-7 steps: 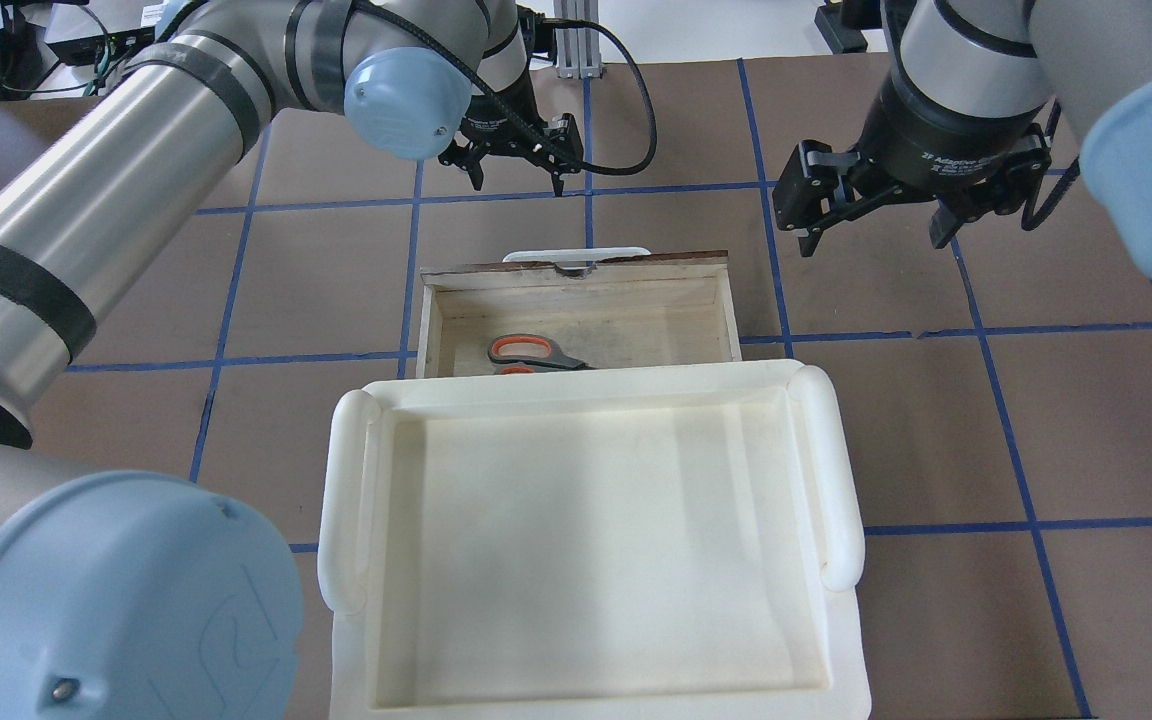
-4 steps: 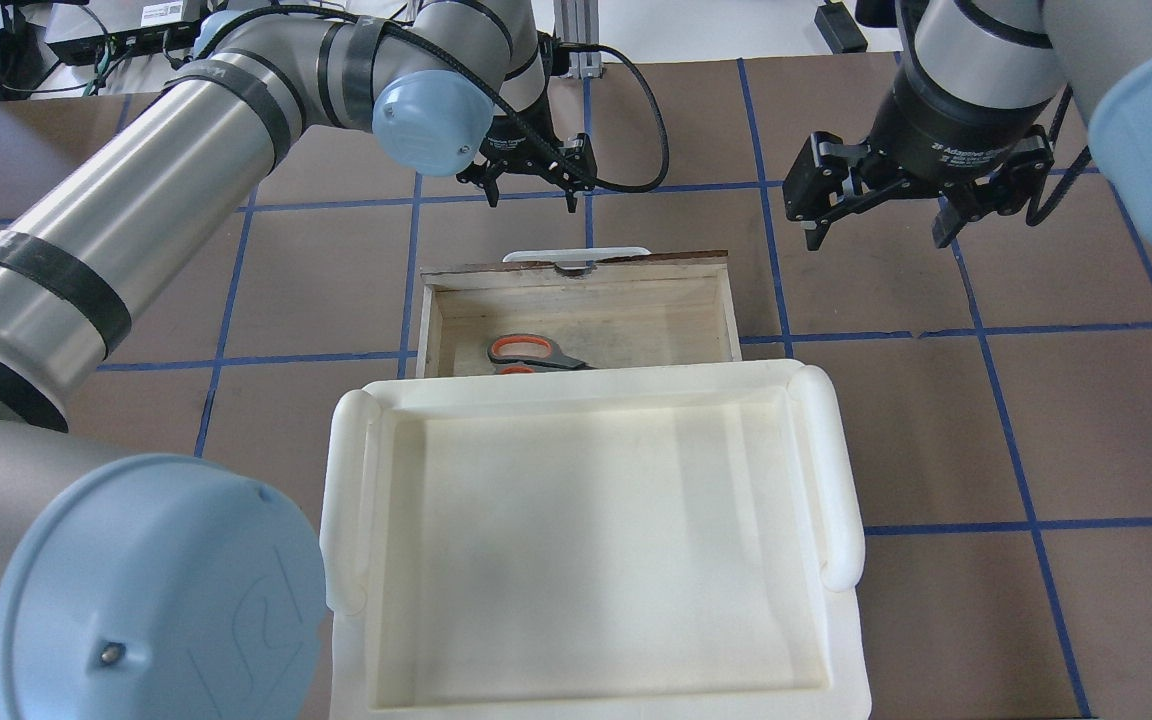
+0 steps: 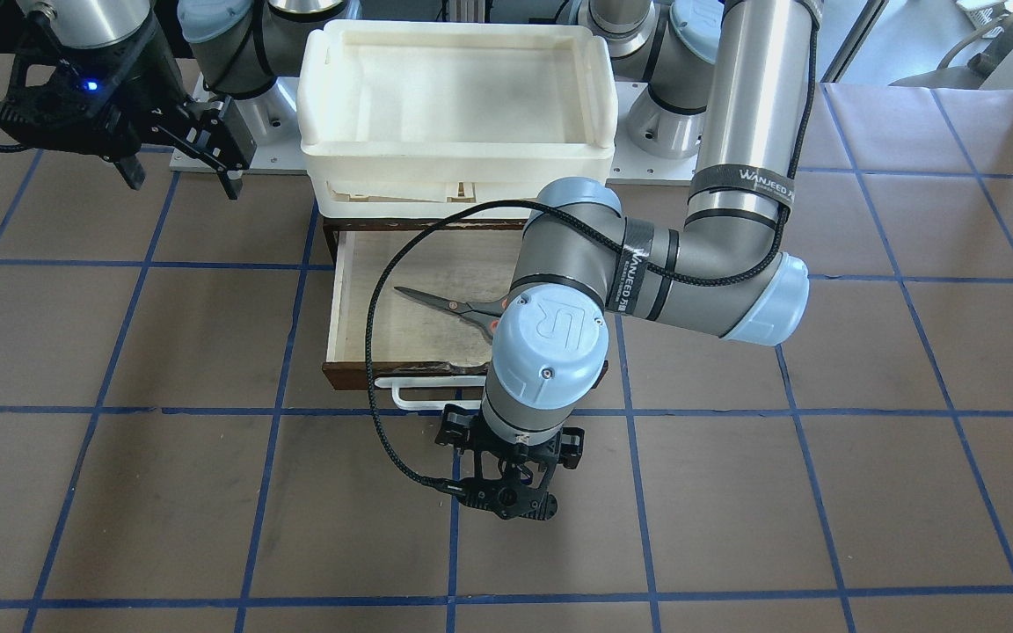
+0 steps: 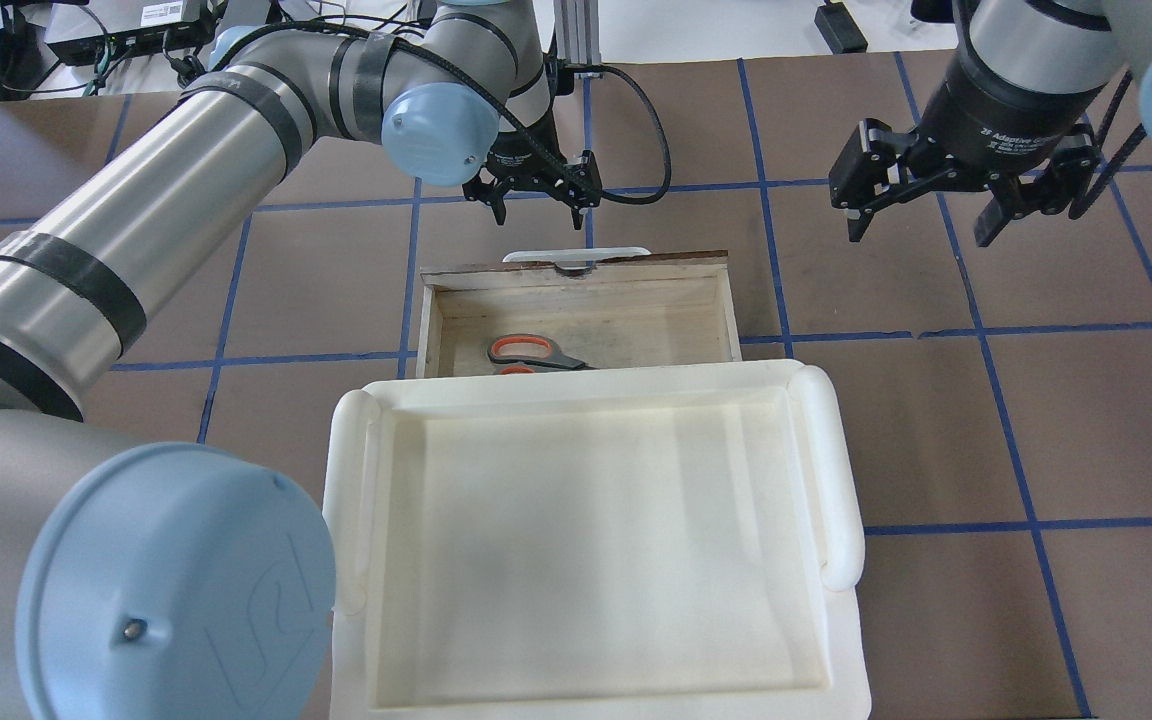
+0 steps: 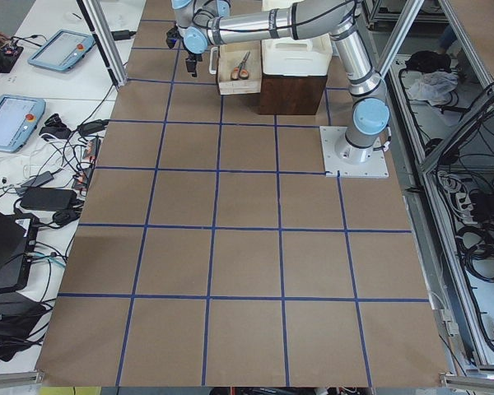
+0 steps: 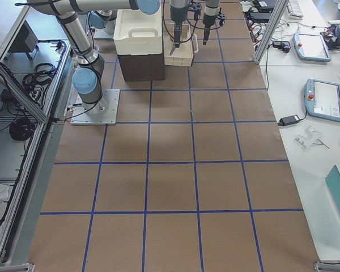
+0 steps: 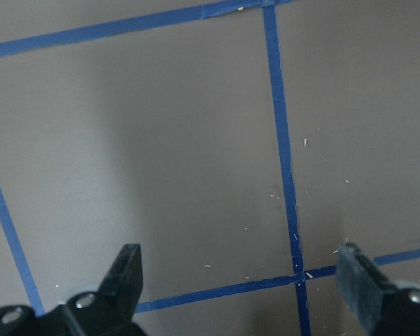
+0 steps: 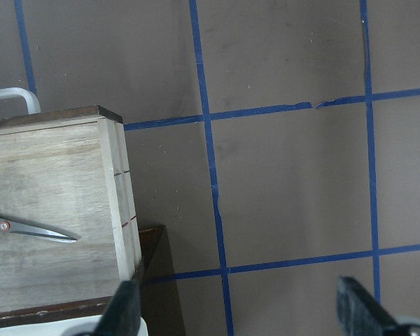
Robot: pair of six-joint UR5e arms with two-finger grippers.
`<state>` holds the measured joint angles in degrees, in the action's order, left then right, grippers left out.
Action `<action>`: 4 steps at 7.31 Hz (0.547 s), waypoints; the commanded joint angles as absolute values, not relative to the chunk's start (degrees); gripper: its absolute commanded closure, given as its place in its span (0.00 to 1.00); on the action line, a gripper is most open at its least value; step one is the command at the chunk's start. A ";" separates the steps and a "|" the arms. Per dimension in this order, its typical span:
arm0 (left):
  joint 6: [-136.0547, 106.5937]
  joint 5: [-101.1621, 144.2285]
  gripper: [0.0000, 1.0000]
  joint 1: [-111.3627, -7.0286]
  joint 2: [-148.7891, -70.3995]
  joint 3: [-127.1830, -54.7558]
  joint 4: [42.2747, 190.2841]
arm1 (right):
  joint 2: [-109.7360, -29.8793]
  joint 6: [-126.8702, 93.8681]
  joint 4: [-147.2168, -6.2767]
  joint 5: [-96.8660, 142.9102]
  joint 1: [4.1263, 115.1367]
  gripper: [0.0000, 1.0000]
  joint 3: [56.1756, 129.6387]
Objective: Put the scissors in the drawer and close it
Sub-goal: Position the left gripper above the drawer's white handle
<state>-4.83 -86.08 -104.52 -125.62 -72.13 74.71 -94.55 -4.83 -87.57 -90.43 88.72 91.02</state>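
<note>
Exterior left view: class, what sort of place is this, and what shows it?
Likely a robotics lab: a robot arm mounted on a taped-grid table, with control tablets and cables alongside.

There is one pair of scissors (image 4: 534, 352), one drawer (image 4: 576, 272) with one handle (image 4: 536, 253), and one tray (image 4: 346, 520). There are two arms, the left arm (image 4: 166, 200) and the right arm (image 4: 1026, 50), and two grippers, the left gripper (image 4: 541, 208) and the right gripper (image 4: 916, 235), each with two fingers.
</note>
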 commanded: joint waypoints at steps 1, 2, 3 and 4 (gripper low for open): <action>-4.92 -85.87 0.00 -104.50 -125.59 -72.86 76.20 | -94.31 -4.31 -87.45 -90.44 89.03 0.00 90.70; -4.92 -85.17 0.00 -104.59 -125.68 -72.95 76.46 | -94.05 -5.00 -87.80 -90.44 89.38 0.00 90.53; -4.92 -82.56 0.00 -104.50 -125.51 -73.04 77.60 | -93.87 -5.18 -87.54 -90.44 89.56 0.00 89.92; -4.92 -81.92 0.00 -104.50 -125.59 -73.04 77.61 | -92.39 -5.97 -87.80 -90.61 89.82 0.00 88.26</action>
